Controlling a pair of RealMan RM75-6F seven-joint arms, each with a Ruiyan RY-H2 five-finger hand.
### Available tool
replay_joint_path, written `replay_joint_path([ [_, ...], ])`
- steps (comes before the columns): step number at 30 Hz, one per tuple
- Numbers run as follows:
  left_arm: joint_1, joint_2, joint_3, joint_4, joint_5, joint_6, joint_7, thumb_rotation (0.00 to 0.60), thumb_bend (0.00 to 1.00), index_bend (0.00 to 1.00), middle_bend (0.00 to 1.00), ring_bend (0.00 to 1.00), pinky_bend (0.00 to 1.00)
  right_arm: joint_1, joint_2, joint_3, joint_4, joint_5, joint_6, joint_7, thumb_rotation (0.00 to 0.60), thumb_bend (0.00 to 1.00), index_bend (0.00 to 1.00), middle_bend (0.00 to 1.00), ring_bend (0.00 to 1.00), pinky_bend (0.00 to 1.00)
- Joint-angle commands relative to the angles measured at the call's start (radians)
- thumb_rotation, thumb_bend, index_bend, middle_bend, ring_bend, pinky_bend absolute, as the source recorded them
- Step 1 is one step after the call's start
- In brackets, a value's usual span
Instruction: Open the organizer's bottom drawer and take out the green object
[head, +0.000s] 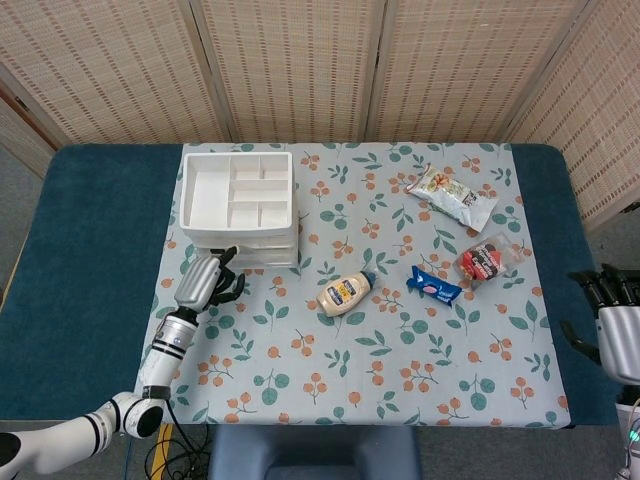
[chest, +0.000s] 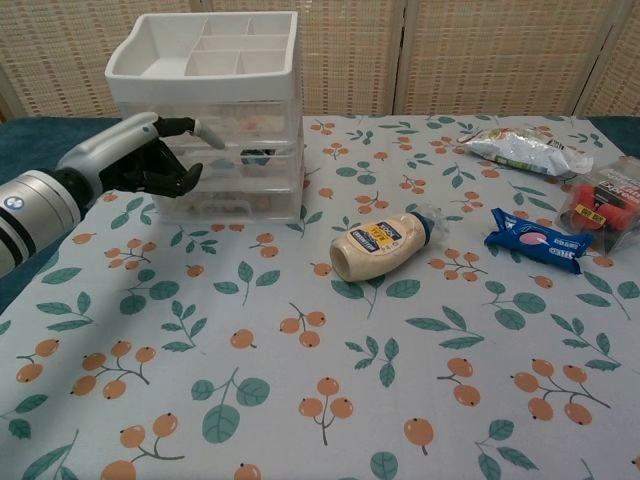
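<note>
The white three-drawer organizer (head: 240, 205) (chest: 210, 110) stands at the back left of the floral cloth, all drawers pushed in. Its bottom drawer (chest: 235, 203) is translucent, and I cannot make out a green object inside. My left hand (head: 208, 281) (chest: 148, 158) hovers at the left front of the drawers, fingers curved downward near the bottom drawer's front and one digit stretched toward the middle drawer. It holds nothing. My right hand (head: 612, 322) stays off the table's right edge, fingers apart and empty; the chest view does not show it.
A mayonnaise bottle (head: 346, 294) (chest: 384, 243) lies mid-table. A blue snack pack (head: 435, 285) (chest: 534, 240), a red packet (head: 482, 261) (chest: 604, 206) and a white bag (head: 452, 195) (chest: 524, 150) lie to the right. Woven screens stand behind the table.
</note>
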Motion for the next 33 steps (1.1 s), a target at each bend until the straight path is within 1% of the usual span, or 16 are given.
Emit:
replay_joint_path([
  [1, -0.005, -0.004, 0.0, 0.008, -0.004, -0.004, 0.003, 0.6, 0.54, 0.26, 0.96, 1.0, 1.0, 0.0, -0.001, 0.0, 0.001, 0.001, -0.001, 0.001, 0.6, 0.29, 0.2, 0.25, 0.16, 0.25],
  [14, -0.02, -0.029, 0.019, 0.063, 0.002, 0.002, 0.025, 0.6, 0.54, 0.27, 0.96, 1.0, 1.0, -0.001, -0.004, -0.001, 0.007, 0.008, -0.005, 0.003, 0.6, 0.29, 0.2, 0.25, 0.16, 0.25],
  [25, -0.033, -0.044, 0.016, 0.096, 0.0, 0.009, 0.043, 0.6, 0.54, 0.27, 0.96, 1.0, 1.0, -0.004, -0.006, -0.002, 0.009, 0.014, -0.006, 0.003, 0.6, 0.29, 0.2, 0.25, 0.16, 0.25],
  [33, -0.048, -0.056, 0.018, 0.126, 0.006, 0.014, 0.072, 0.6, 0.54, 0.3, 0.96, 1.0, 1.0, -0.003, -0.008, 0.0, 0.013, 0.017, -0.009, 0.005, 0.6, 0.29, 0.2, 0.25, 0.16, 0.25],
])
